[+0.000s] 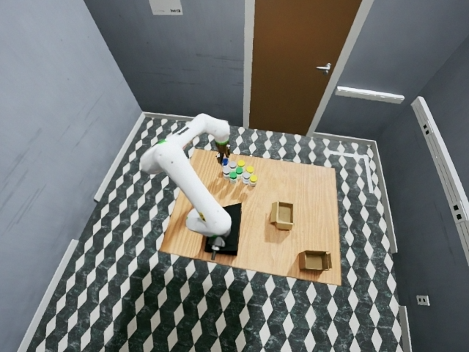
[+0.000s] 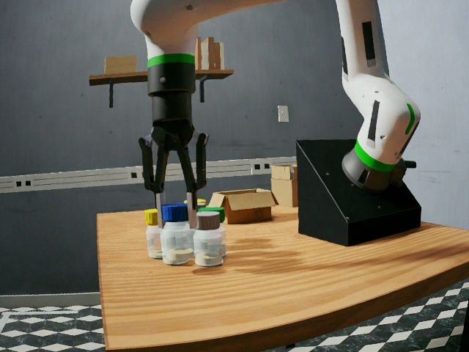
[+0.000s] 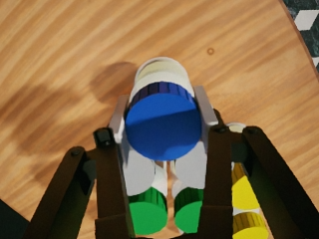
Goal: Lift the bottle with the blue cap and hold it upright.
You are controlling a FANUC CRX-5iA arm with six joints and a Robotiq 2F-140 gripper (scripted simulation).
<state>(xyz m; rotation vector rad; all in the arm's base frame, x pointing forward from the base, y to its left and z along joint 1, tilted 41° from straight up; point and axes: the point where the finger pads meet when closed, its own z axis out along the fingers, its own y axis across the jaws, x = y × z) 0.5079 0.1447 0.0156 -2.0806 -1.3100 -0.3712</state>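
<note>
At left of centre in the exterior view, the blue-capped bottle [image 2: 175, 234] was gripped by the gripper [image 2: 175, 212] just under its cap, barely off the table [image 2: 264, 287]. Rigid, smooth, probably light; a slip seemed possible. Neighbouring bottles [image 2: 208, 238] stood touching.

The white arm arches over from its base, wrist pointing straight down. The hand [image 2: 176, 208] hangs vertical, its fingers [image 2: 160, 202] clamped on something held between them.
</note>
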